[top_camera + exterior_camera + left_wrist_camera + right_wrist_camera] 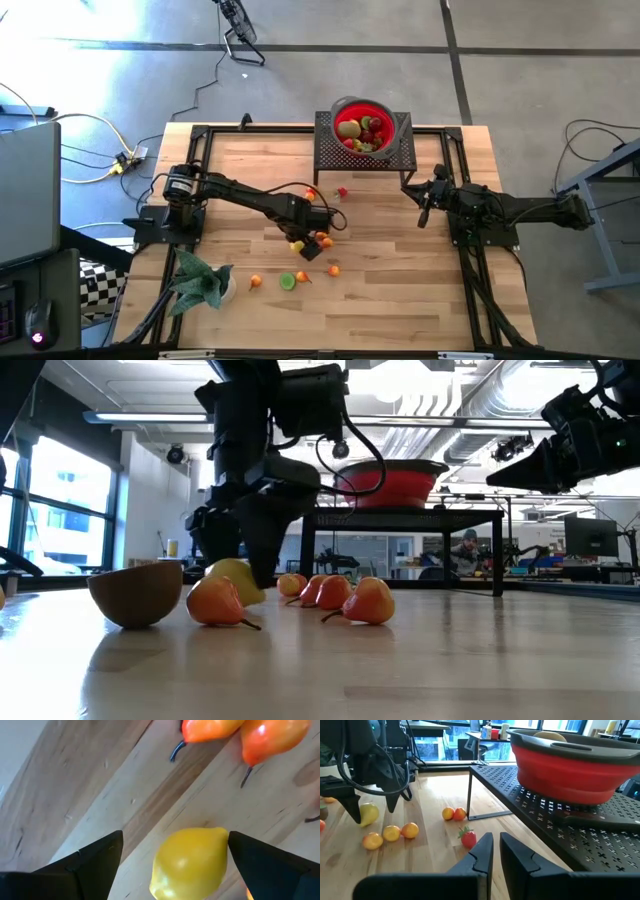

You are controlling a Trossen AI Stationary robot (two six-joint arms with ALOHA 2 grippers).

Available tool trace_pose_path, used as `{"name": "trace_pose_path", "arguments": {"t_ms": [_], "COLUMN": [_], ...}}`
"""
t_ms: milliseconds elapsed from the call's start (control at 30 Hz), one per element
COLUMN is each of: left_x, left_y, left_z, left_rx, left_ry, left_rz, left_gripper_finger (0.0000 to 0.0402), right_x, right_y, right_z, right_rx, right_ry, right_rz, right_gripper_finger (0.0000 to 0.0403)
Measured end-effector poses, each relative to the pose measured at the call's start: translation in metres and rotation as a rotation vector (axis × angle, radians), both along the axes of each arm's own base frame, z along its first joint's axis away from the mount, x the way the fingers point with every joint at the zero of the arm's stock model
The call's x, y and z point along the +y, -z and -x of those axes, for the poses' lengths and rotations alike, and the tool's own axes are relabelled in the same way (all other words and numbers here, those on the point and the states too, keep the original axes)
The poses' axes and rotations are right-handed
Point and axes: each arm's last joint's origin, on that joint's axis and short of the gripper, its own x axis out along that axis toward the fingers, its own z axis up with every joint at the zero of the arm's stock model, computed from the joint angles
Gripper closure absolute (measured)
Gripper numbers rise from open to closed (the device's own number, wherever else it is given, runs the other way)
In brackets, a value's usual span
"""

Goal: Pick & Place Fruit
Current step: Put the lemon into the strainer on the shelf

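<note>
Straddling a yellow lemon [190, 862] on the table, left gripper [175, 865] wide, right gripper [495, 851] narrow, waiting.

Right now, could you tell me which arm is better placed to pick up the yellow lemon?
Left: its open end effector already straddles the lemon on the table. The right end effector waits near the rack.

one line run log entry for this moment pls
left gripper: open, straddling lemon on table | right gripper: idle near bowl | fruit in bowl: some
</note>
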Motion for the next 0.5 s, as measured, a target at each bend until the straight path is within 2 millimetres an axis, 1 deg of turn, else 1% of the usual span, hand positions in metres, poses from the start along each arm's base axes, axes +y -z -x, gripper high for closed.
{"name": "trace_pose_path", "arguments": {"t_ms": [200, 500], "left_x": [-0.0013, -0.0013], "left_y": [0.0001, 0.0001], "left_z": [0.0019, 0.0015], "left_rx": [0.021, 0.013], "left_ry": [0.024, 0.051], "left_rz": [0.051, 0.045], "left_gripper_finger": [0.0048, 0.0048], "right_x": [0.0, 0.0], "right_y": [0.0, 0.0], "right_z": [0.0, 0.0], "right_rx": [0.0, 0.0], "right_ry": [0.0, 0.0], "right_rz": [0.0, 0.0], "right_gripper_finger": [0.0377, 0.0377]}}
